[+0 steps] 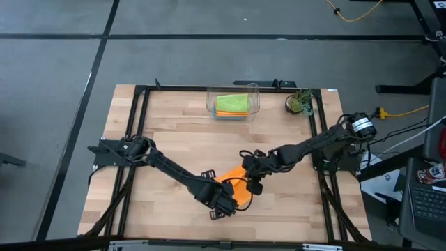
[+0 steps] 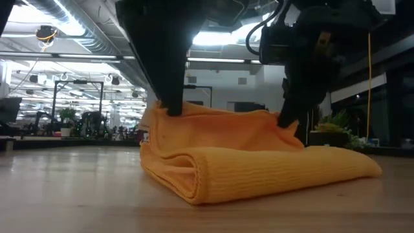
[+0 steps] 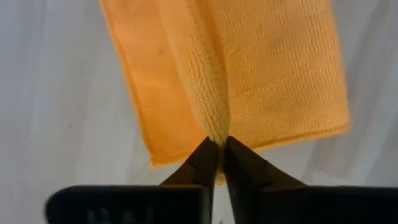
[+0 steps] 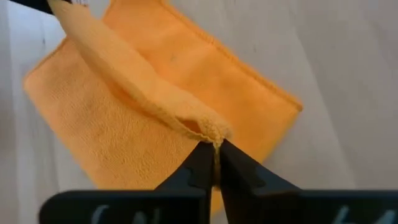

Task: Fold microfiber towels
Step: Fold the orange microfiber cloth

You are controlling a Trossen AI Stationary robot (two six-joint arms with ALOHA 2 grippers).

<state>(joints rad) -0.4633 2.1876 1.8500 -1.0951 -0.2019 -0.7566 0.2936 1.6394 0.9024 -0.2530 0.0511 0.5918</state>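
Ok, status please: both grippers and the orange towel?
Left gripper shut on orange towel edge. Right gripper shut on same edge, lifted. Nothing in the way; folded towels sit in clear bin.

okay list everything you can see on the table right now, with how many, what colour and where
orange towel: one, orange, partly folded on the table's near middle, an edge lifted by both grippers
bin: one, clear, far middle of the table, with a green cloth lying on an orange one inside
plant: one, green, far right corner
table: one, light wood
left gripper: one, dark, pinching the towel's edge
right gripper: one, dark, pinching the same raised edge
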